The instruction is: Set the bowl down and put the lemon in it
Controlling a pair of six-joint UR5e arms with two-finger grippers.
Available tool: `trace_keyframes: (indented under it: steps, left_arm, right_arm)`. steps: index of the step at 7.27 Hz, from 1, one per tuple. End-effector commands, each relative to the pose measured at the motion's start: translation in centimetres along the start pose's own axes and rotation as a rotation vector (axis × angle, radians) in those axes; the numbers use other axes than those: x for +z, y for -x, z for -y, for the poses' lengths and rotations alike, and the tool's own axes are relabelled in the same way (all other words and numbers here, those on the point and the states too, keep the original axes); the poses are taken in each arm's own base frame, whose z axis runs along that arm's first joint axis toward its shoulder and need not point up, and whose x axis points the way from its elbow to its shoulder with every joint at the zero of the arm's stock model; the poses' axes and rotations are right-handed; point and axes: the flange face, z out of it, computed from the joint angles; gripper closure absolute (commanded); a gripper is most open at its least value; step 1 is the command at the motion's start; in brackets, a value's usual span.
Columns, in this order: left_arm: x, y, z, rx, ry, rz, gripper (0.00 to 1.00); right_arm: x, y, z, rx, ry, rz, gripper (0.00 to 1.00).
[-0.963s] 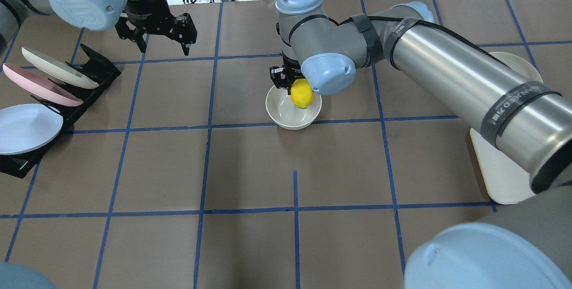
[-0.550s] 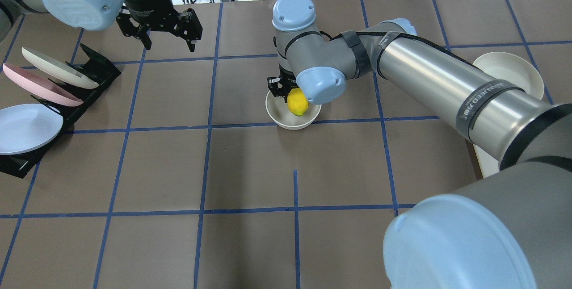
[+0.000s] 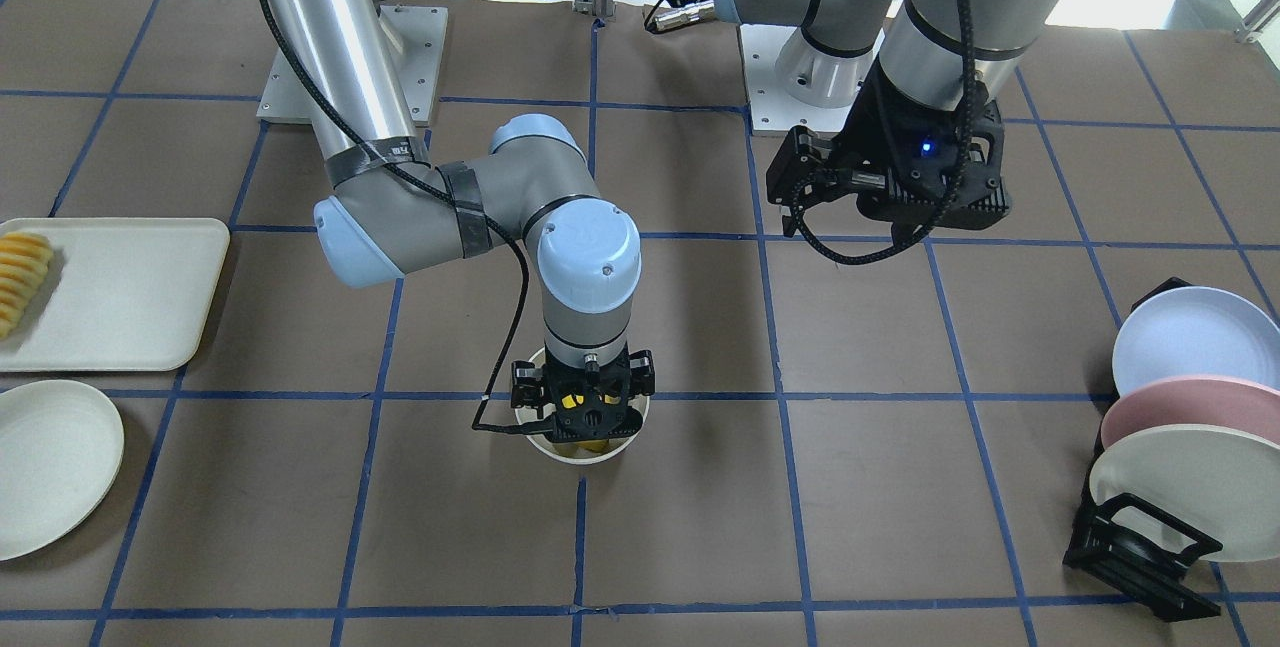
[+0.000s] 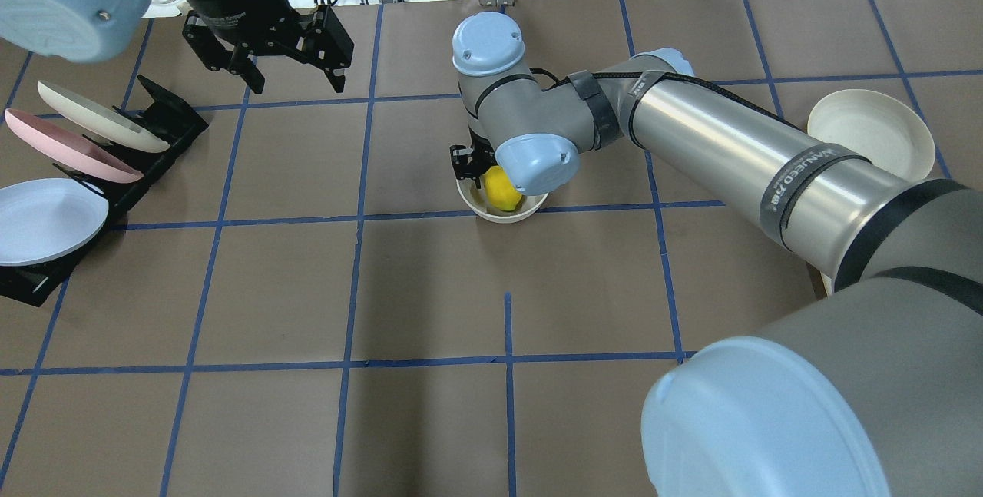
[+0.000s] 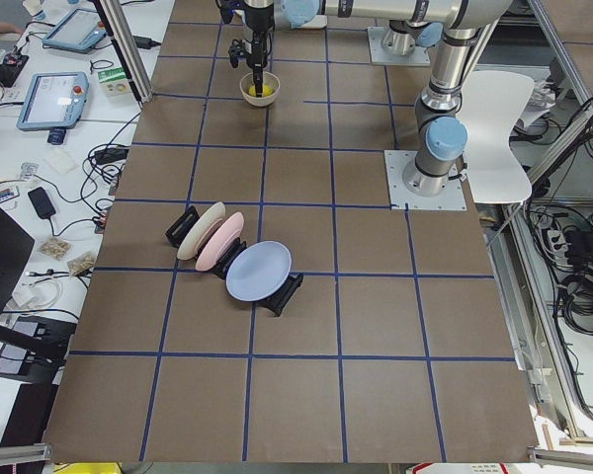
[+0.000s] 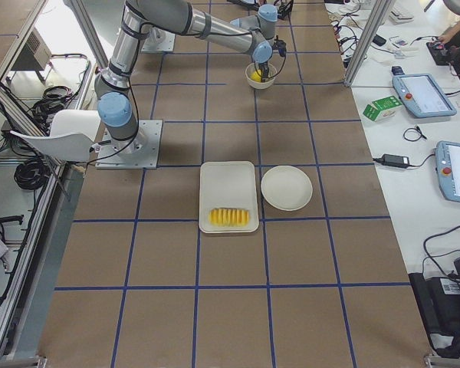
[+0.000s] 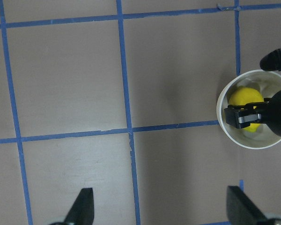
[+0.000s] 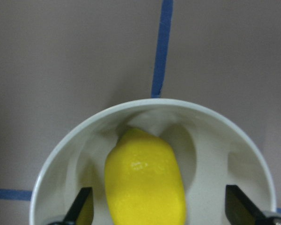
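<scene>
The off-white bowl point(image 4: 501, 216) stands on the brown table near the middle; it also shows in the front view point(image 3: 586, 455) and the left wrist view point(image 7: 221, 114). The yellow lemon point(image 4: 499, 188) lies inside it, its long side toward the bowl's wall point(image 8: 154, 104) in the right wrist view, where the lemon point(image 8: 145, 183) sits between the fingers. My right gripper point(image 8: 159, 208) reaches down into the bowl, its fingertips point(image 8: 83, 206) spread wide with a gap on each side of the lemon. My left gripper point(image 4: 296, 86) hangs open and empty above the table's far left.
A black rack point(image 4: 165, 124) with three pastel plates stands at the left edge. A shallow cream plate point(image 4: 872, 132) and a cream tray point(image 3: 120, 292) holding sliced yellow-orange food point(image 3: 20, 282) lie on the right side. My right arm point(image 4: 729, 151) spans the table's right half.
My right gripper has lowered the lemon from above the rim down into the bowl, and its fingers now stand apart from it. My left gripper has drifted slightly right and higher up.
</scene>
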Motion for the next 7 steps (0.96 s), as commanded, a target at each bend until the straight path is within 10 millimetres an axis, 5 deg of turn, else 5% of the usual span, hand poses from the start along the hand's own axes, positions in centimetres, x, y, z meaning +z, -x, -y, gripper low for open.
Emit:
trace_keyframes:
  steps: [1,4,5,7]
  left_arm:
    - [0.7,1.1,-1.4,-0.02,0.028,0.005,0.0]
    - [0.9,1.1,-2.3,-0.022,0.041,0.004,0.0]
    - [1.1,1.0,-2.9,-0.02,0.044,0.004,0.0]
    - [1.5,1.0,-3.4,-0.022,0.045,0.002,0.0]
  right_arm:
    - [-9.2,-1.8,-1.9,0.007,-0.051,-0.011,0.0]
    - [-20.7,-6.5,-6.8,0.042,-0.048,-0.017,0.0]
    - [-22.4,-9.2,-7.9,0.069,0.002,-0.024,0.0]
    - [-23.8,-11.2,-8.3,0.068,-0.003,-0.021,0.0]
